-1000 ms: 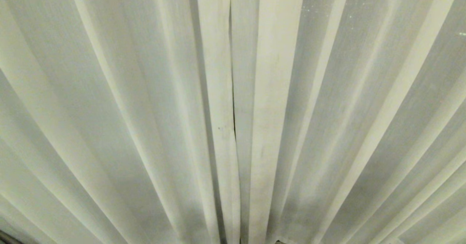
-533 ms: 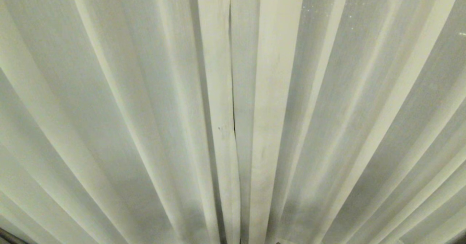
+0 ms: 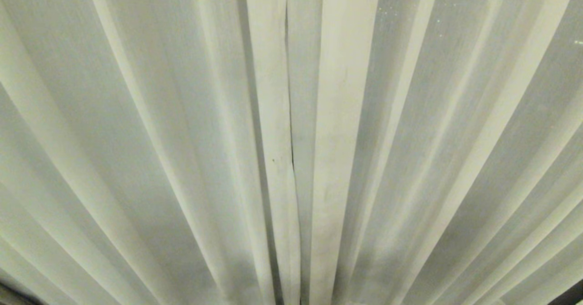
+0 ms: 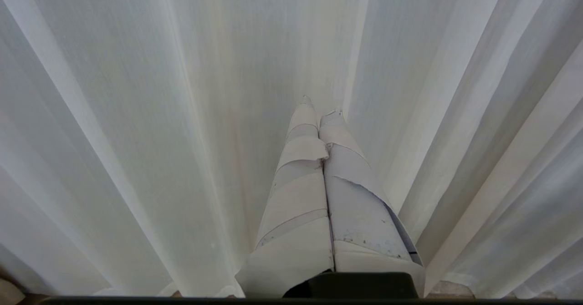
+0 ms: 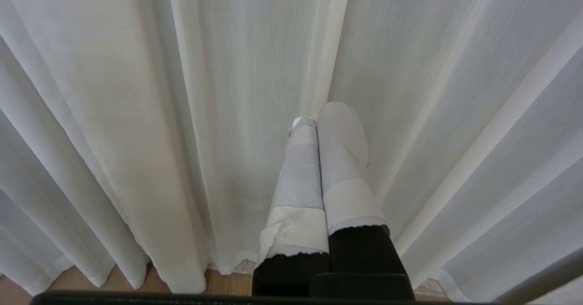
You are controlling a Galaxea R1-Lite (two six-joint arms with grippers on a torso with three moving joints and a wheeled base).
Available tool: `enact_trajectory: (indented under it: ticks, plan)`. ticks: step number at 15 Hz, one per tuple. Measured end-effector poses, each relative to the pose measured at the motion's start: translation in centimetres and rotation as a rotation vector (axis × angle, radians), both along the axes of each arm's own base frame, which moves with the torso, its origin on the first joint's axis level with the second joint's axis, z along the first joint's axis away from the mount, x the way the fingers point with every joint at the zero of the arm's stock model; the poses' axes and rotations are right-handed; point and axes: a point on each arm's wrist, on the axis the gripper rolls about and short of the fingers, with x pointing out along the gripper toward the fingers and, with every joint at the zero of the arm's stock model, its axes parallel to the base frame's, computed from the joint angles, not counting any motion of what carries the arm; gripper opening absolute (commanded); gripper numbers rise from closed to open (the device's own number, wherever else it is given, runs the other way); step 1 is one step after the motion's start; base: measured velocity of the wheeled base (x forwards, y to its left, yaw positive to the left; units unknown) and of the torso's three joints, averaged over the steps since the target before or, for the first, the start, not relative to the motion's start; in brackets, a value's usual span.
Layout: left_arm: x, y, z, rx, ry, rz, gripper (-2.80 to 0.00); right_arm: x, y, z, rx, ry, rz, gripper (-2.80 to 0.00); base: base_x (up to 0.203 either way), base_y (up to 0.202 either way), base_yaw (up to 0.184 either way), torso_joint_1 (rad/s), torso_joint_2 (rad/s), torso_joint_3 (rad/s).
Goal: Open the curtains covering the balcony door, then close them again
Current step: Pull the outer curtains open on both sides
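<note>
The curtains (image 3: 191, 127) hang drawn together straight ahead, filling the head view, their seam (image 3: 289, 132) at centre. Both the left gripper (image 4: 319, 107) and the right gripper (image 5: 321, 116) point at the pleats with jaws closed, holding nothing. Best to open the jaws, pinch each inner edge beside the seam, then pull outward.

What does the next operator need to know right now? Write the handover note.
Left gripper: jaws shut, empty, pointing at the curtains.
Right gripper: jaws shut, empty, also facing the fabric.
Curtains: drawn shut, the two panels meeting at the seam dead ahead in the head view. Door hidden behind them.
Done: no fabric gripped or parted.
Left: part the panels at the seam, then draw them shut again.
</note>
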Motion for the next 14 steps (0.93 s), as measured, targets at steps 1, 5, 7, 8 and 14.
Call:
enact_trajectory:
  ticks: [1, 5, 7, 8, 14]
  plan:
    - [0.0, 0.0, 0.0, 0.0, 0.0, 0.0, -2.8, 0.0, 0.0, 0.0, 0.0, 0.0, 0.0, -2.8, 0.0, 0.0, 0.0, 0.0, 0.0, 0.0]
    - [0.0, 0.0, 0.0, 0.0, 0.0, 0.0, -2.8, 0.0, 0.0, 0.0, 0.0, 0.0, 0.0, -2.8, 0.0, 0.0, 0.0, 0.0, 0.0, 0.0]
    - [0.0, 0.0, 0.0, 0.0, 0.0, -0.002, -2.8, 0.0, 0.0, 0.0, 0.0, 0.0, 0.0, -2.8, 0.0, 0.0, 0.0, 0.0, 0.0, 0.0]
    - [0.0, 0.0, 0.0, 0.0, 0.0, -0.001, -2.8, 0.0, 0.0, 0.0, 0.0, 0.0, 0.0, -2.8, 0.0, 0.0, 0.0, 0.0, 0.0, 0.0]
    - [-0.3, -0.2, 1.4, 0.061, -0.076, -0.082, -2.8, 0.0, 0.0, 0.0, 0.0, 0.0, 0.0, -2.8, 0.0, 0.0, 0.0, 0.0, 0.0, 0.0]
